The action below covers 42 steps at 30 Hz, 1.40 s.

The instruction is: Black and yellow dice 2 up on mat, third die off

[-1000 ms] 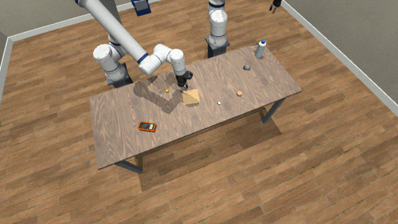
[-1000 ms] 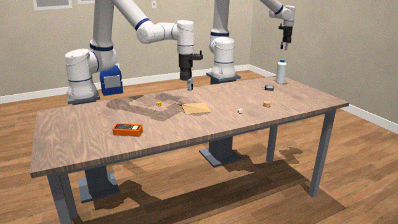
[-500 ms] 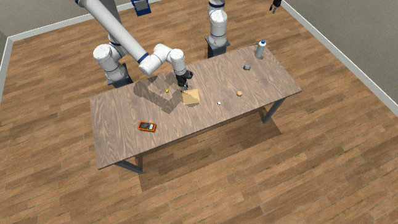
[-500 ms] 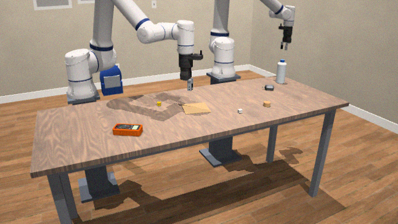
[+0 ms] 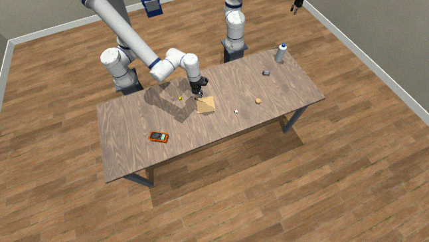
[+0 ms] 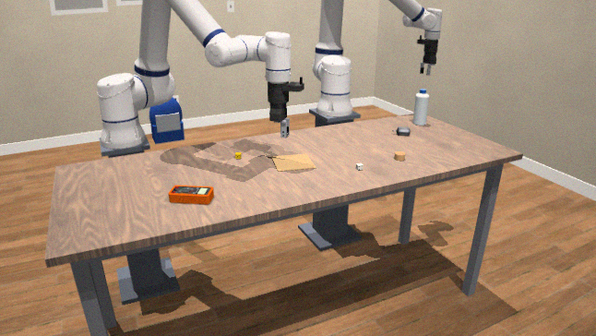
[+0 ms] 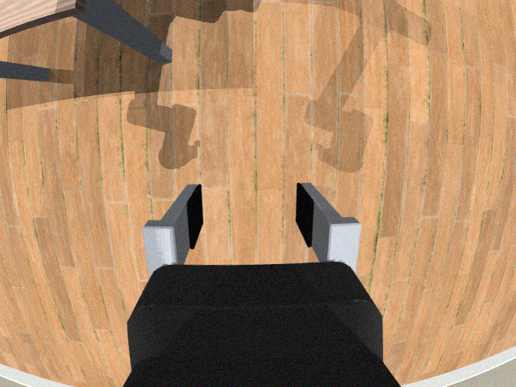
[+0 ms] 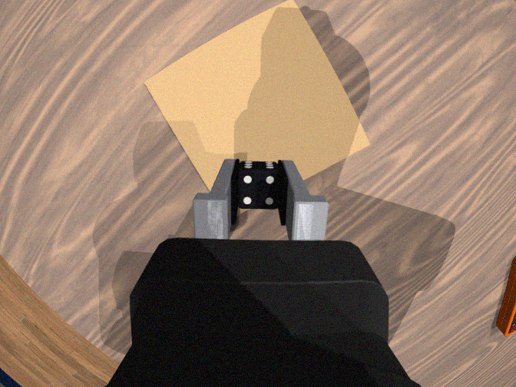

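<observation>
Wood-grained desk (image 5: 133, 159) (image 6: 115, 222) in a plank-floored room, pale skirting behind; mat (image 5: 206, 104) (image 6: 292, 162) (image 8: 208, 95) lies near mid-desk, slightly toward the long edge where the arms stand. Right arm's fingers (image 5: 200, 94) (image 6: 285, 129) part-closed on the black die (image 8: 258, 189), which is held above the desk by the mat's near border as the wrist view has it. Four pips on the die's face toward that camera, six foreshortened on the adjoining one; 2 not seen. Left arm's fingers (image 5: 294, 9) (image 6: 425, 69) wide apart, nothing between them, out past the short edge beyond the bottle (image 5: 280, 53) (image 6: 421, 108). Yellow die (image 5: 180, 98) (image 6: 238, 156) off the mat, toward the arms' long edge, on the side of the multimeter (image 5: 159, 136) (image 6: 191, 195); top number too small to read. White die (image 5: 236, 112) (image 6: 359, 166) off the mat toward the opposite long edge, as required. Tally: black die grasped, neither die placed. Left to do, by my judgement: bring black to 2 up, probably by tilting or regrasping, set it flat; check yellow, turn if needed, place it; leave white alone.

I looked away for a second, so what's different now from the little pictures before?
Only the right gripper's turn about its wrist has changed. The right gripper hangs in the same place beside the mat, and the yellow die and white die stayed put.
</observation>
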Motion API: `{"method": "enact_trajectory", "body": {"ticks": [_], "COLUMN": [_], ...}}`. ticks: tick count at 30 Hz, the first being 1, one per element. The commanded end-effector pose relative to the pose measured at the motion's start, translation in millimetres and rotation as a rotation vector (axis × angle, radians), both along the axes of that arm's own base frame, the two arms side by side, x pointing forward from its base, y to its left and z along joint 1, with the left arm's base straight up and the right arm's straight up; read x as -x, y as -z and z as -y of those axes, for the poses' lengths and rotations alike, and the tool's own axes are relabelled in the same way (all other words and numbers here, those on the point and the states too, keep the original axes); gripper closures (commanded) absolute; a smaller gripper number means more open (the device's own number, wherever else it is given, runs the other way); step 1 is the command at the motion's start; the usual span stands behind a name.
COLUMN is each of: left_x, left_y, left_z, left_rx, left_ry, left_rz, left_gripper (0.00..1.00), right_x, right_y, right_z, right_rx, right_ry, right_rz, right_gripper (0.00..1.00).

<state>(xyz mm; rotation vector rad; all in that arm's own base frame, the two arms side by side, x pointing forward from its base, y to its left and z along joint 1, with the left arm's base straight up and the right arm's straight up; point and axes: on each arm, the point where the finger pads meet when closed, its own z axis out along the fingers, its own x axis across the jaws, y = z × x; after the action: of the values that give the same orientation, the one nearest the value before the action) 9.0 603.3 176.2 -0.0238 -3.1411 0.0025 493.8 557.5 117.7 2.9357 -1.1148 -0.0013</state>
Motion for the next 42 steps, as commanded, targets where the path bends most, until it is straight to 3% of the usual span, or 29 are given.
{"method": "enact_trajectory", "body": {"ticks": [1,5,7,16,21,42], "left_x": [-0.2,-0.2,-0.2,-0.2,-0.2,-0.2], "left_y": [-0.8,-0.8,-0.8,-0.8,-0.8,-0.8], "left_z": [-0.6,-0.6,-0.6,-0.6,-0.6,-0.6], "left_rx": [-0.002,-0.002,-0.002,-0.002,-0.002,-0.002], "left_ry": [0.0,0.0,0.0,0.0,0.0,0.0], "left_rz": [0.0,0.0,0.0,0.0,0.0,0.0], "left_gripper": [0.0,0.0,0.0,0.0,0.0,0.0], "right_x": [-0.5,-0.6,-0.6,-0.6,-0.6,-0.6], "right_y": [11.0,28.8,28.8,70.9,85.0,89.7], "right_z": [-0.4,-0.4,-0.4,-0.3,-0.3,-0.3], "right_rx": [-0.001,-0.001,-0.001,-0.001,-0.001,-0.001], "right_ry": [0.0,0.0,0.0,0.0,0.0,0.0], "right_rz": [0.001,0.001,0.001,0.001,0.001,0.001], "right_gripper": [0.6,0.6,0.6,0.6,0.6,0.6]}}
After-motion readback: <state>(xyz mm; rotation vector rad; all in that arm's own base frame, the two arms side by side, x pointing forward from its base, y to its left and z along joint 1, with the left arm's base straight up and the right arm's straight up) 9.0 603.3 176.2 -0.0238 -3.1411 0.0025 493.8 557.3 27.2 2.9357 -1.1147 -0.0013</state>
